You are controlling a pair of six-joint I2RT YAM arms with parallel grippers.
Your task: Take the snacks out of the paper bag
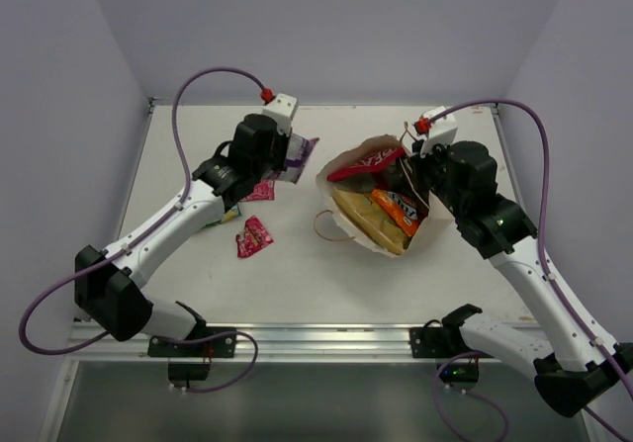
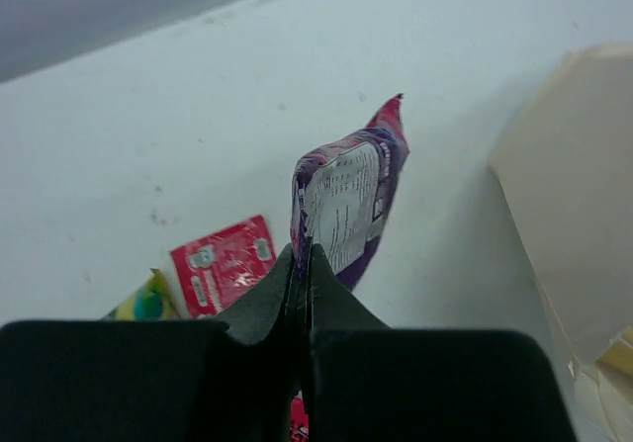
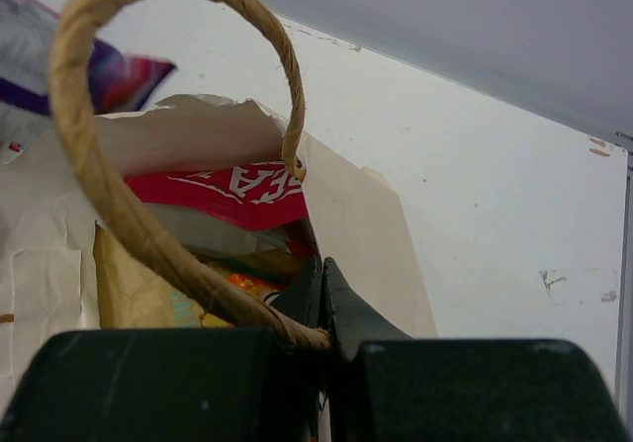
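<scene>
Paper bag (image 1: pixel 336 180): beige and thin, slumped on the worktop (image 1: pixel 326 274) right of centre with its mouth gaping. It is probably light enough to slide or fold when a packet is pulled, so it needs holding.
Handle (image 3: pixel 109 185): a stiff brown string loop standing up right in front of the right wrist camera.
Right claw (image 3: pixel 322 279): clenched at the bag's rim. It seems to pinch the paper at the handle's root, though the contact itself is hidden.
Left claw (image 2: pixel 303 256): clenched on the bottom edge of the purple packet (image 2: pixel 346 200), holding it clear of the worktop to the left of the bag.
In the bag: 3 packets show, a red packet (image 1: pixel 364 161), an orange packet (image 1: pixel 396 208) and a tan chip bag (image 1: pixel 364 217).
Out on the worktop: 2 pink-red packets (image 1: pixel 252 236) (image 1: pixel 259 191) and 1 green-yellow packet (image 1: pixel 223 213), the last half hidden by the left arm.
Handling: the foil is likely slick, crinkly and light, and the packets are puffed with air. Squeezing the belly risks crushing the chips.
Hold: take a flat sealed seam or a corner. The red packet's upper edge is the most exposed.
</scene>
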